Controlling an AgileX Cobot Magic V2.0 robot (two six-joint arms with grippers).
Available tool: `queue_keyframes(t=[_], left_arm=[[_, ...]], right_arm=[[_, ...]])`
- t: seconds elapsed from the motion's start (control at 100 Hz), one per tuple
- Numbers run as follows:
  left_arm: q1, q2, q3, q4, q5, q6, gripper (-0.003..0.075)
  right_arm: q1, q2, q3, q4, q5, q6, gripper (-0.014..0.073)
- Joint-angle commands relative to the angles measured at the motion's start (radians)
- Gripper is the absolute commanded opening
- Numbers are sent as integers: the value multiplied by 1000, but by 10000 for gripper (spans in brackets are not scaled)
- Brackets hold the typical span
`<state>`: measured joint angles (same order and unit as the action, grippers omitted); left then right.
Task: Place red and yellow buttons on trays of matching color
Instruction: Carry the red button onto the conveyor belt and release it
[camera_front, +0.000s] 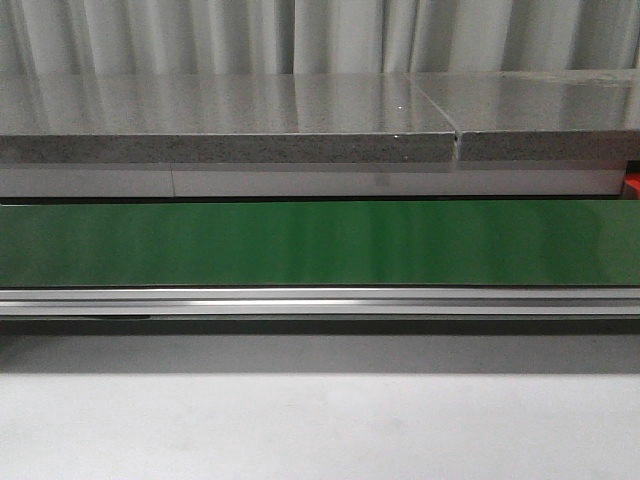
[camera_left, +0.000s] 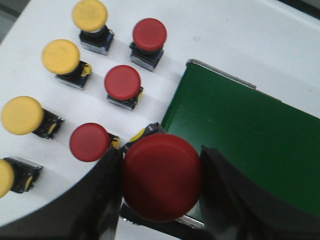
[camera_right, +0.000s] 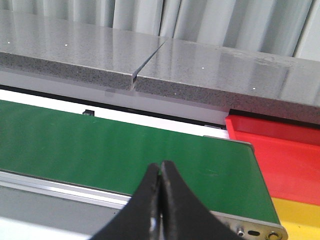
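In the left wrist view my left gripper (camera_left: 161, 180) is shut on a red button (camera_left: 161, 176), held above the end of the green conveyor belt (camera_left: 250, 130). On the white table lie three more red buttons (camera_left: 149, 34) (camera_left: 122, 82) (camera_left: 89, 142) and several yellow buttons (camera_left: 90, 13) (camera_left: 60, 56) (camera_left: 22, 115). In the right wrist view my right gripper (camera_right: 161, 167) is shut with nothing in it, over the belt's near edge. Beyond the belt's end lie the red tray (camera_right: 280, 150) and the yellow tray (camera_right: 300, 220). Neither gripper appears in the front view.
The green belt (camera_front: 320, 243) runs across the front view with an aluminium rail (camera_front: 320, 300) along its near side. A grey stone shelf (camera_front: 230, 120) stands behind it. A sliver of the red tray (camera_front: 633, 184) shows at the far right.
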<state>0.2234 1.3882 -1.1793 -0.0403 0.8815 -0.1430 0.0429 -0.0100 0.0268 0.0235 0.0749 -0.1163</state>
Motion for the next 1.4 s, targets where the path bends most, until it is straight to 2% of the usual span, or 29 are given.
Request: queue_keyframes(t=[0.0, 0.32, 0.63, 0.7, 0.77, 0.84, 0.96, 1.03, 1.39], left_arm=[[-29, 24, -69, -9, -17, 4, 6], [-122, 144, -114, -13, -24, 10, 6], [-128, 181, -114, -13, -26, 28, 23], [-128, 181, -114, -13, -26, 39, 64], [-128, 181, -114, -13, -24, 52, 142], [-128, 181, -114, -13, -18, 63, 267], [-128, 181, -114, -29, -6, 89, 549], [-128, 181, -114, -40, -3, 99, 635], [-128, 178, -114, -53, -25, 114, 640]], right_arm=[[1, -13, -10, -7, -81, -3, -68], [1, -13, -10, -7, -81, -3, -68], [1, -13, -10, -7, -81, -3, -68], [1, -13, -10, -7, -81, -3, -68], [1, -13, -10, -7, -81, -3, -68], [1, -13, -10, -7, -81, -3, -68], [1, -13, -10, -7, -81, -3, -68], [1, -13, -10, -7, -81, -3, -68], [1, -13, -10, -7, -81, -3, -68]])
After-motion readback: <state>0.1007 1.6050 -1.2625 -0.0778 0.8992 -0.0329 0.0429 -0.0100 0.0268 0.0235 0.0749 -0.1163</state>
